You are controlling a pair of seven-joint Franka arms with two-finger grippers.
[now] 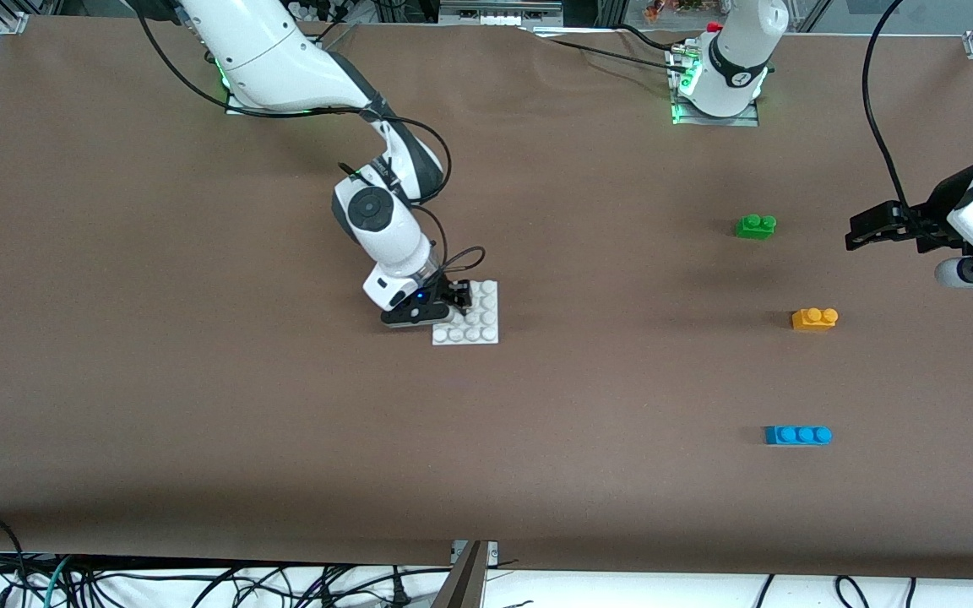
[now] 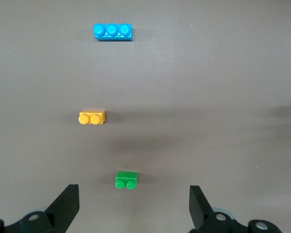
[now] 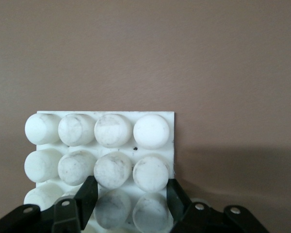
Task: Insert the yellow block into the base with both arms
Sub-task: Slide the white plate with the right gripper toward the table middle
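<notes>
The yellow block (image 1: 814,318) lies on the table toward the left arm's end, between a green brick and a blue brick; it also shows in the left wrist view (image 2: 92,117). The white studded base (image 1: 476,325) lies flat near the table's middle. My right gripper (image 1: 459,297) is down on the base's edge. In the right wrist view the right gripper (image 3: 131,187) has its fingers closed round two studs of the base (image 3: 104,131). My left gripper (image 1: 856,235) hangs open and empty over the table's left-arm end; in the left wrist view the left gripper (image 2: 133,194) is near the green brick.
The green two-stud brick (image 1: 755,226) lies farther from the front camera than the yellow block and shows in the left wrist view (image 2: 126,179). The blue three-stud brick (image 1: 797,435) lies nearer and shows there too (image 2: 112,32).
</notes>
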